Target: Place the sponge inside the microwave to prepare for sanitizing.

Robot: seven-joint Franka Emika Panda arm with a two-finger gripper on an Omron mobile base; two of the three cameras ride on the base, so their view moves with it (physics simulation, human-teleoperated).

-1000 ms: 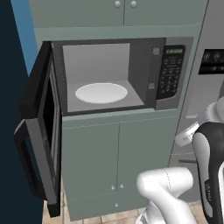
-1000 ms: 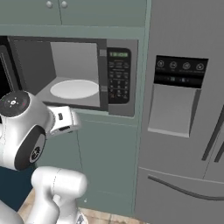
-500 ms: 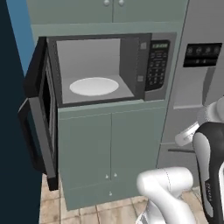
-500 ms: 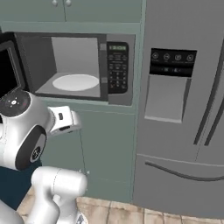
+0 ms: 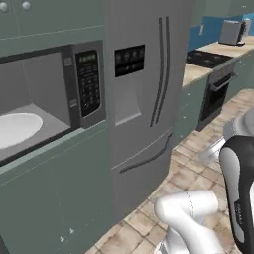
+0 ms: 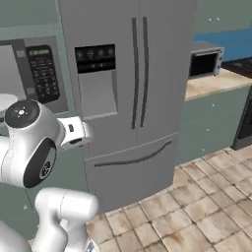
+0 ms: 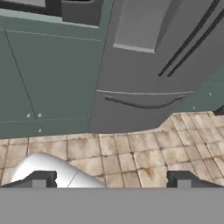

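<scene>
Standing open at left edge of left base view: wide black-fronted microwave (image 5: 74, 94), side keypad, pale grey cavity, round white plate (image 5: 15, 129) inside. Fingers (image 7: 40, 180) spread wide, holding nothing.

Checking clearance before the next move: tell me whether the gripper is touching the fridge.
Apart. The hand view shows the open gripper hanging over floor tiles, the fridge well ahead.
</scene>
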